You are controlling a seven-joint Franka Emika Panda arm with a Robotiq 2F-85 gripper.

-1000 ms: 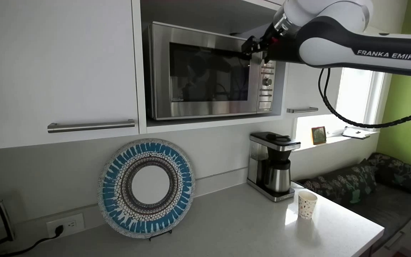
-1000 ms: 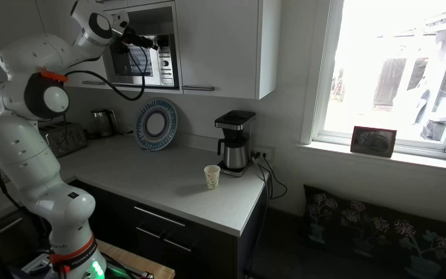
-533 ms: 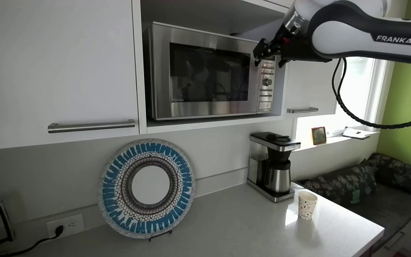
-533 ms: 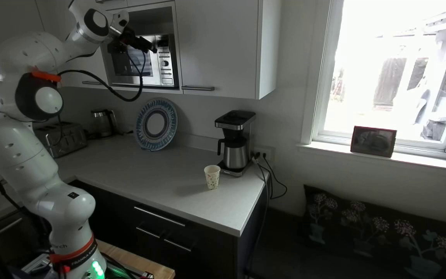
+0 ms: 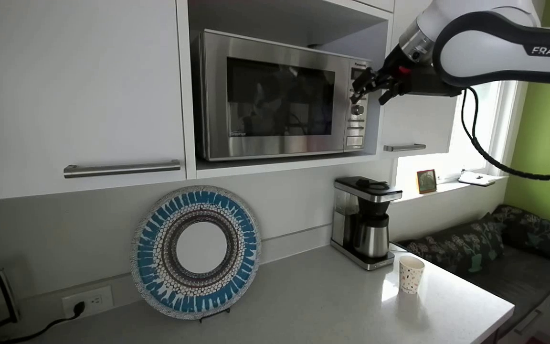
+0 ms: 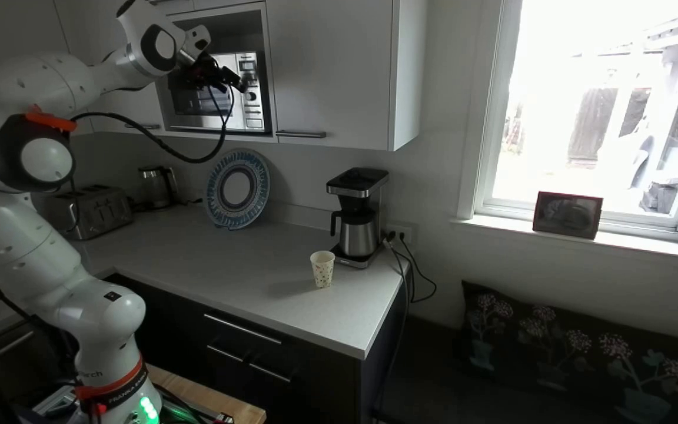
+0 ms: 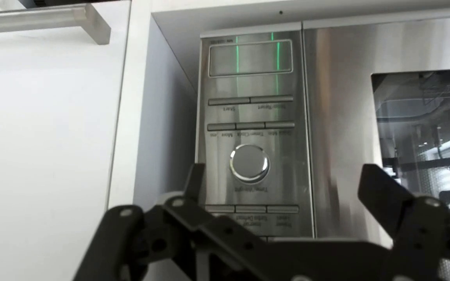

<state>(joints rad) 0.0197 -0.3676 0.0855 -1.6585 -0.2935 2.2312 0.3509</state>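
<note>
Wrist view: gripper (image 7: 284,168) jaws wide apart, empty; round dial (image 7: 249,163) of microwave (image 7: 340,128) ahead, framed between fingertips (image 7: 195,181), off-centre toward cupboard door (image 7: 49,117).

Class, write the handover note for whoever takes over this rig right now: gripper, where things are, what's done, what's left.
Gripper: open, nothing between its jaws; it hangs before the control panel of the microwave and looks clear of it.
Things: microwave in the cabinet niche, door shut; knob in plain sight in the wrist view. Paper cup upright on the counter, near the coffee maker.
Done: gripper is at the panel, jaws spread.
Left: any grip or press on controls or door; none shows yet.
</note>
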